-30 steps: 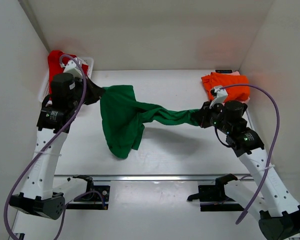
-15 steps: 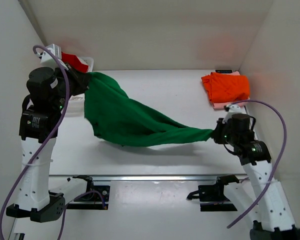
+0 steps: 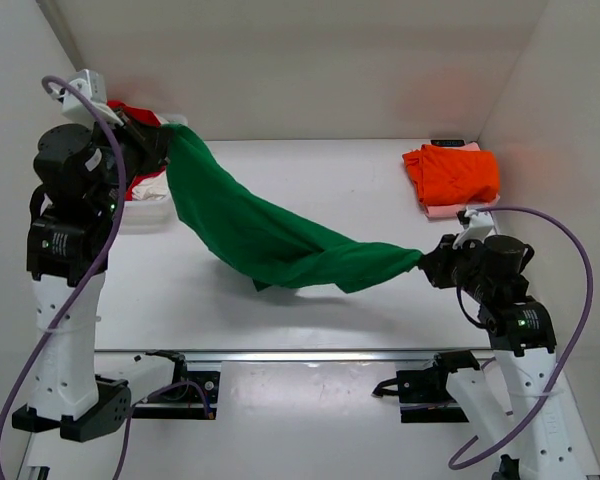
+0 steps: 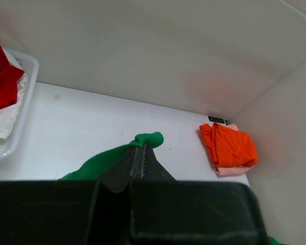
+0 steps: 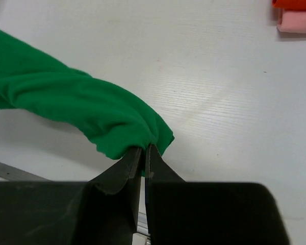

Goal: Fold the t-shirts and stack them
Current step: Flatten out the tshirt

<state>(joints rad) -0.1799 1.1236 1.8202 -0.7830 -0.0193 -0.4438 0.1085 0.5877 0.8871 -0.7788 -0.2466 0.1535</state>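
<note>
I hold the green t-shirt [image 3: 270,240] pinched in my left fingers [image 4: 126,172] by the basket [image 4: 26,97], and in my right fingers [image 5: 123,174] well away from it.

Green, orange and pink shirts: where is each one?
green shirt [image 3: 270,245], top view, middle of the stretched cloth
orange shirt [image 3: 452,172], top view, folded top face
pink shirt [image 5: 298,21], right wrist view, visible edge

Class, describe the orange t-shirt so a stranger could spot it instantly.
Start at the white table and go to its far right corner. There the orange t-shirt lies folded on top of a pale pink t-shirt. The green t-shirt is unfolded, stretched across the middle.
</note>
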